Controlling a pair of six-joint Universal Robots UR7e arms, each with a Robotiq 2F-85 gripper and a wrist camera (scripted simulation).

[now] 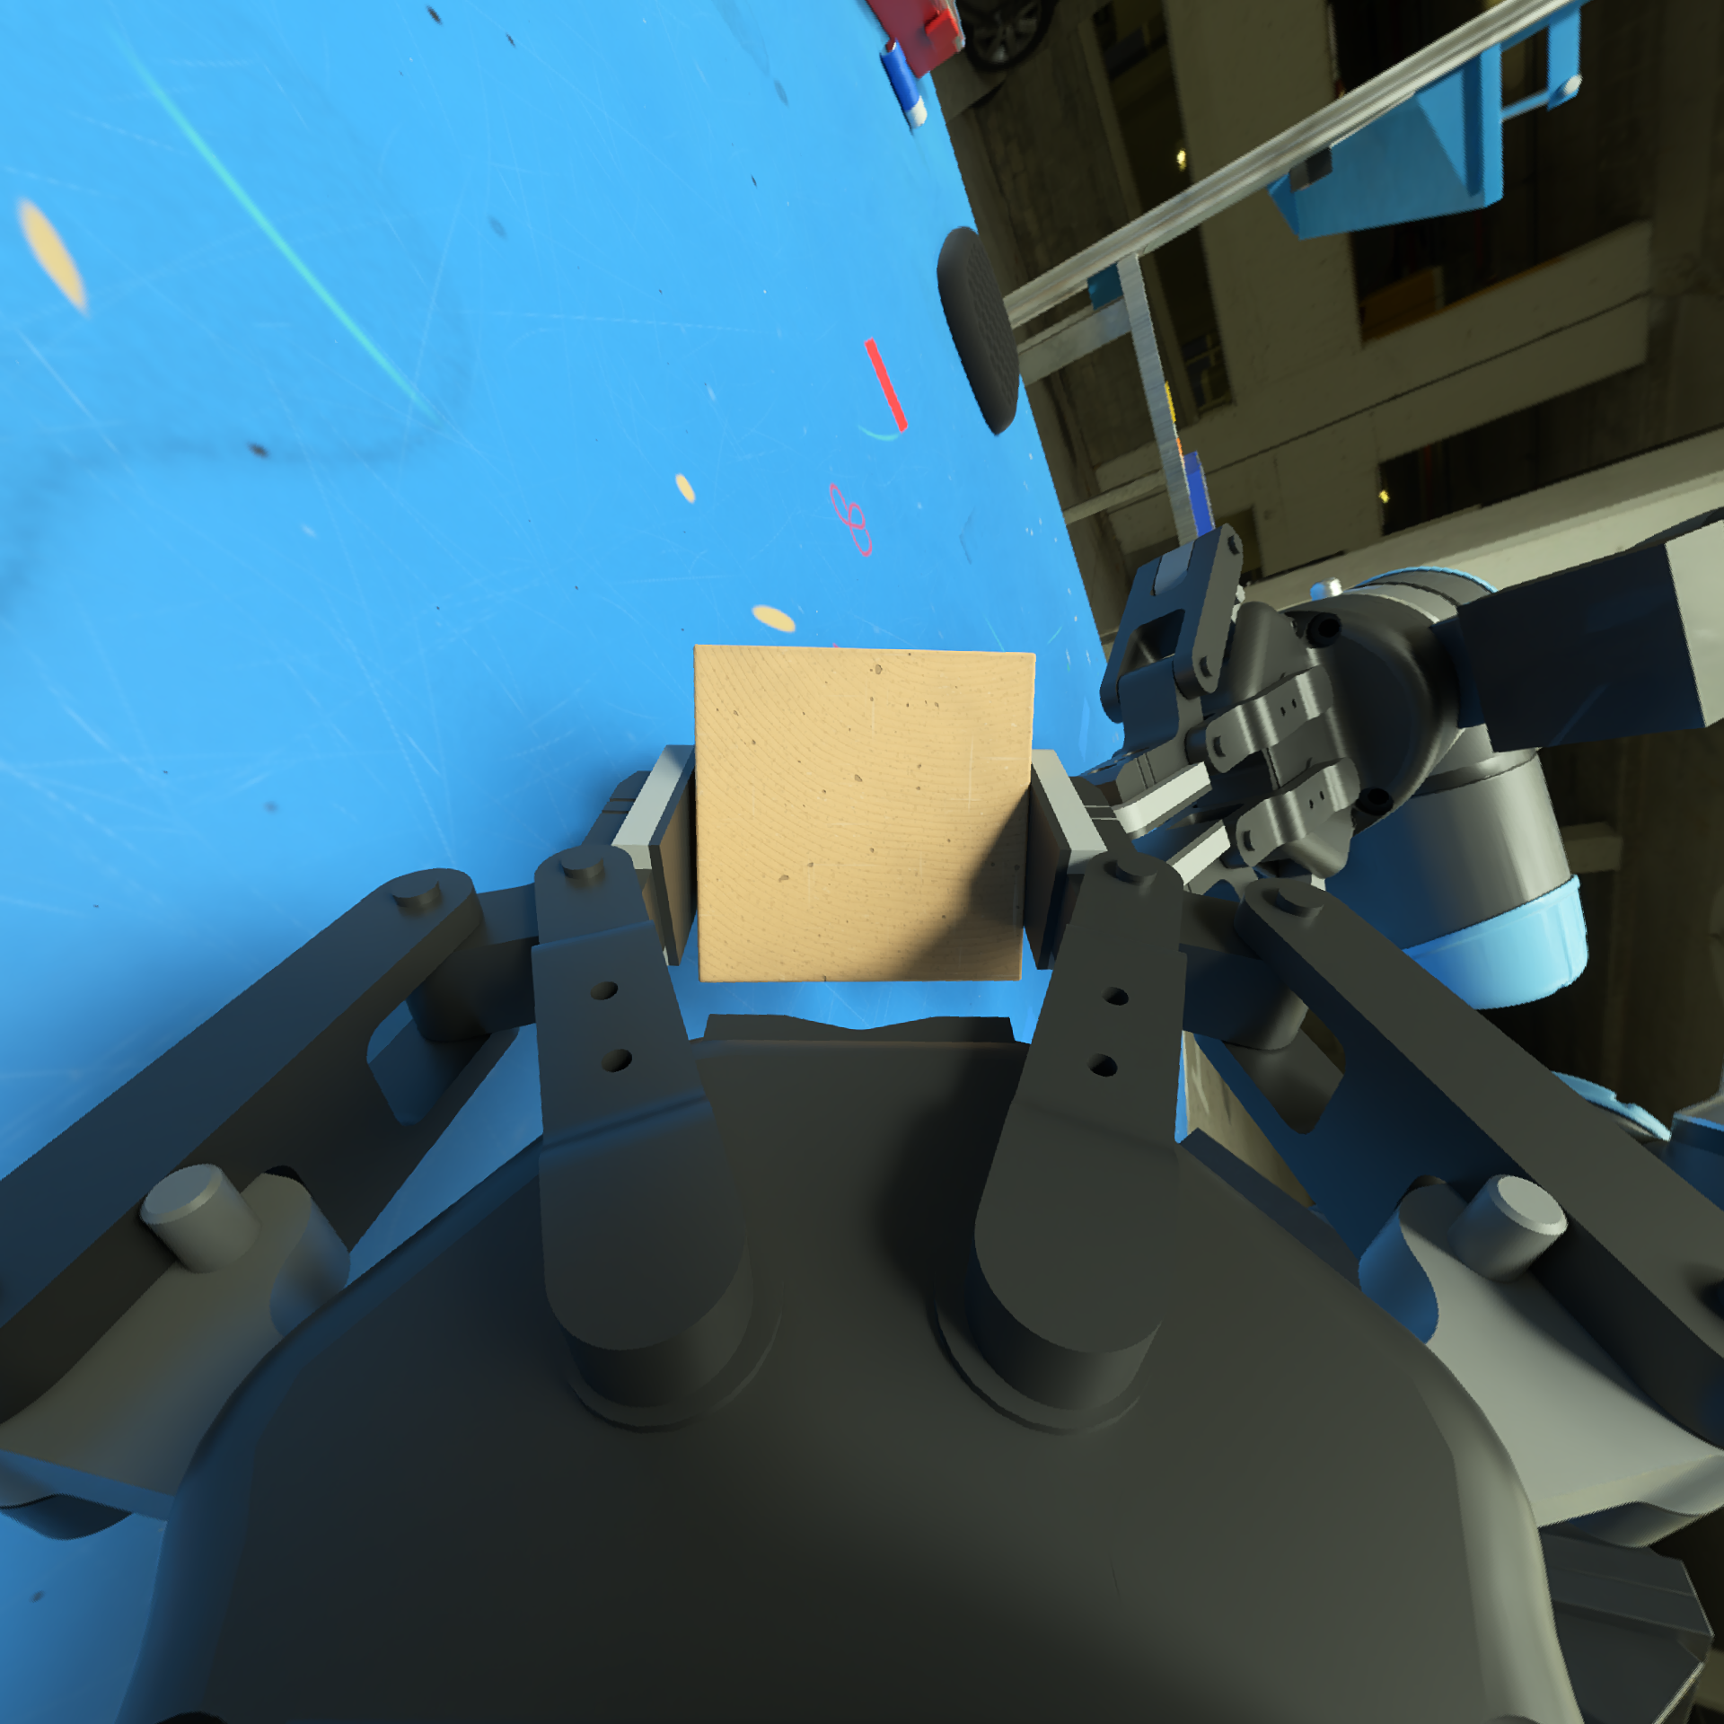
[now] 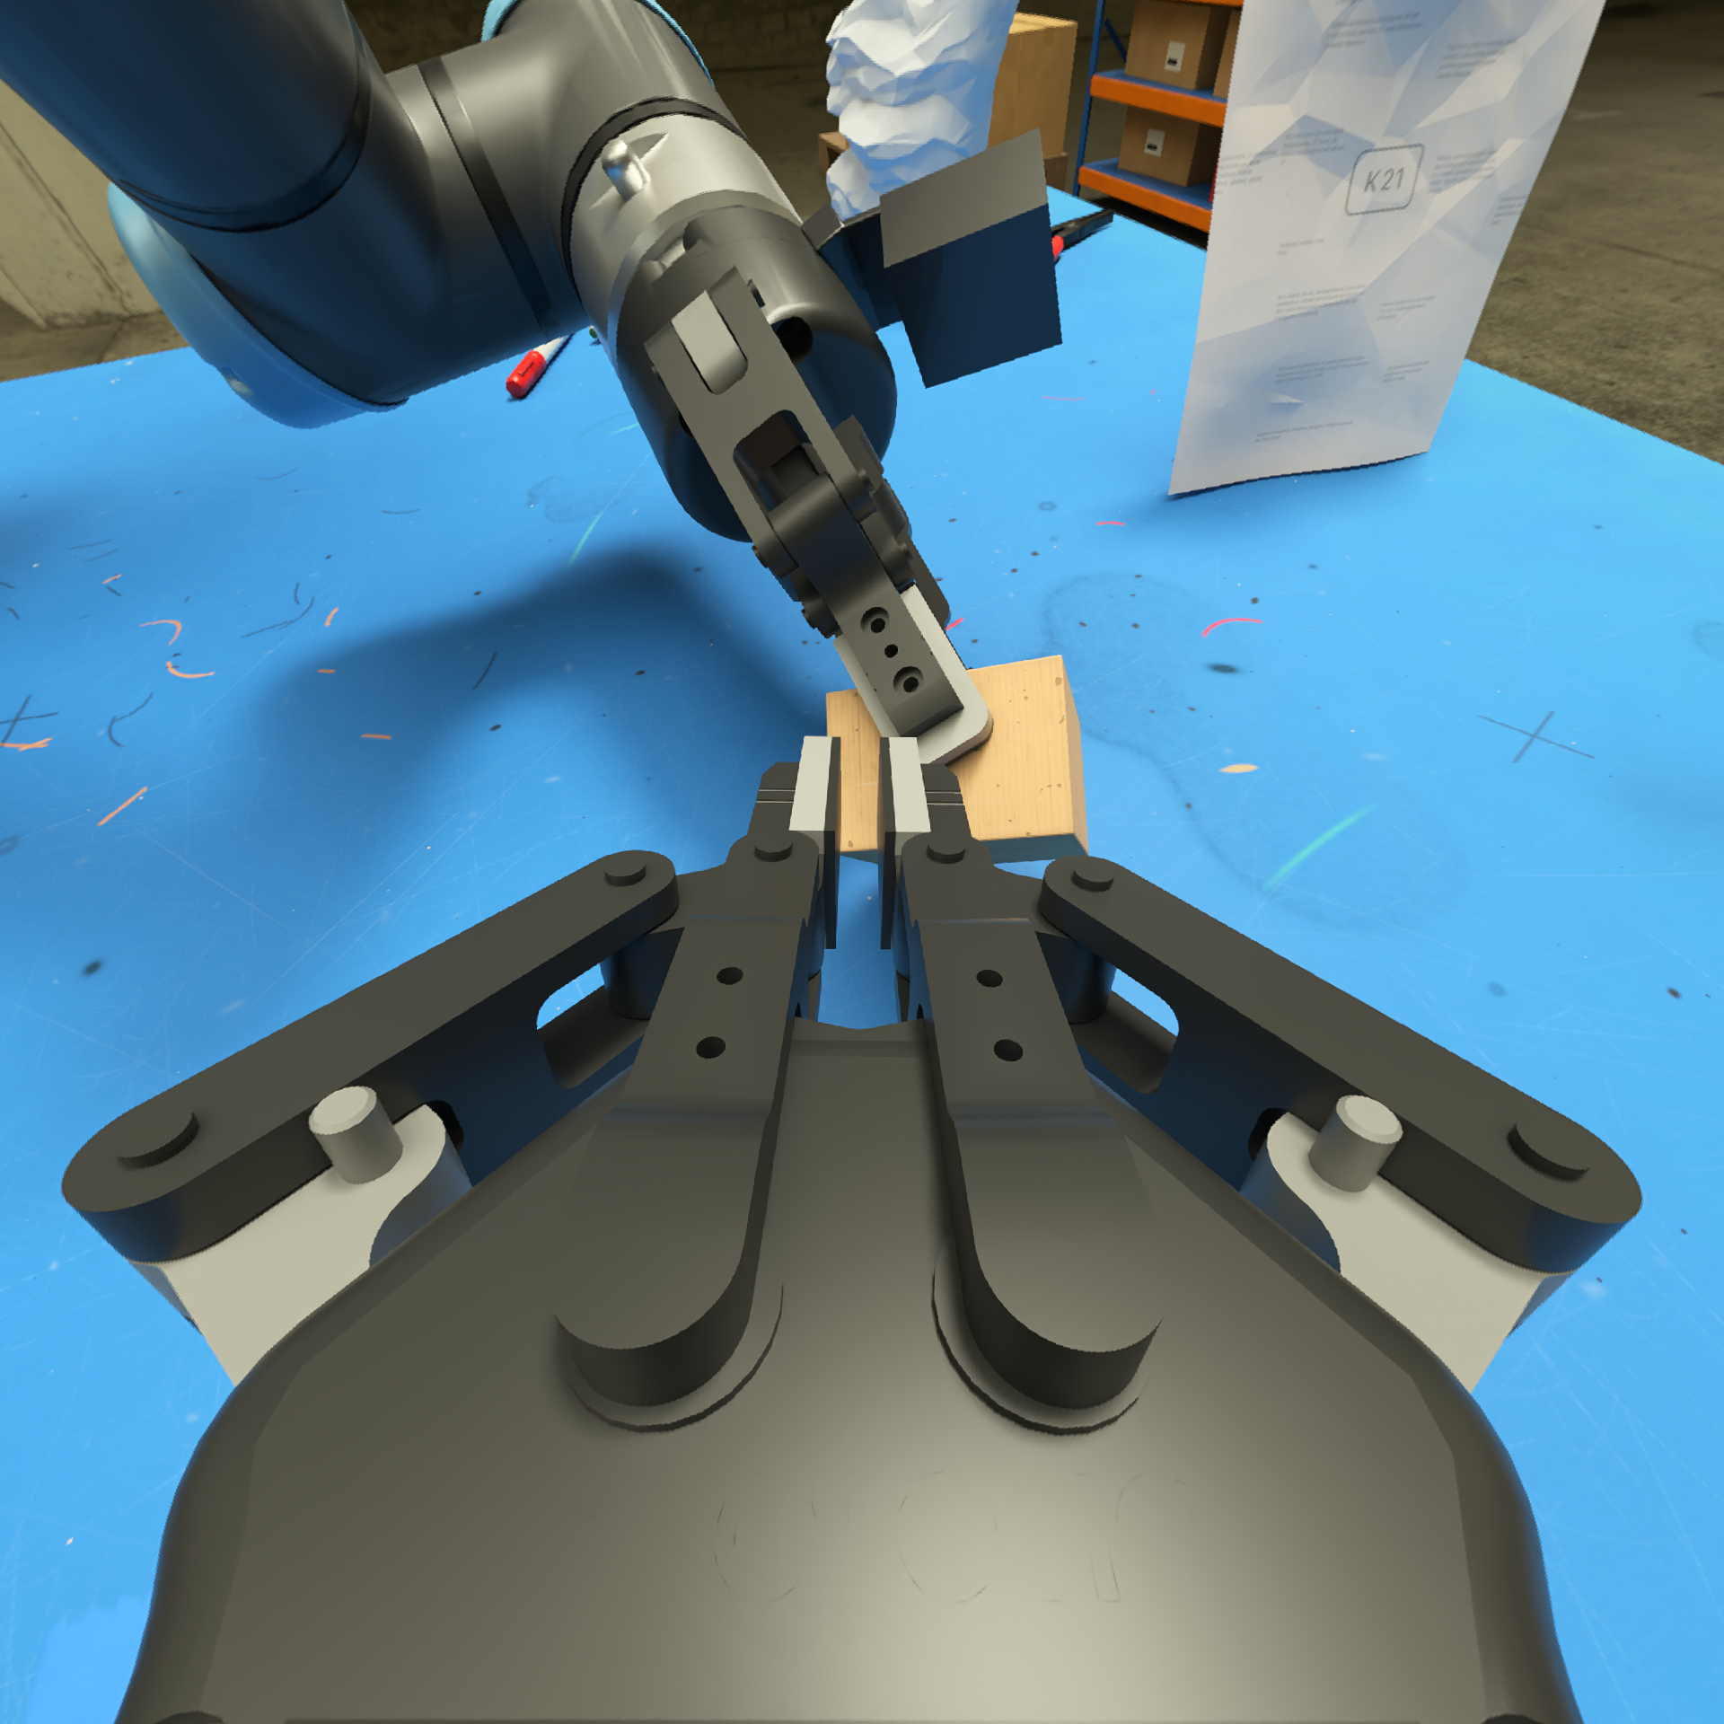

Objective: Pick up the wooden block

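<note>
The wooden block (image 1: 863, 812) is a pale cube between the two pads of my left gripper (image 1: 863, 840), which is shut on its left and right sides. It sits low over the blue table (image 1: 373, 560); I cannot tell whether it touches. In the right wrist view the block (image 2: 1026, 756) lies just past my right gripper (image 2: 858, 793), whose fingers are nearly together with nothing between them. The left gripper's finger (image 2: 910, 681) comes down onto the block from above. The right gripper also shows in the left wrist view (image 1: 1147, 793), beside the block's right side.
A white paper bag (image 2: 1381, 233) stands at the back right, with a red marker (image 2: 532, 368) behind the left arm. A black round object (image 1: 975, 326) and a blue marker (image 1: 903, 84) lie near the table's edge. Shelves with boxes (image 2: 1157, 112) stand beyond.
</note>
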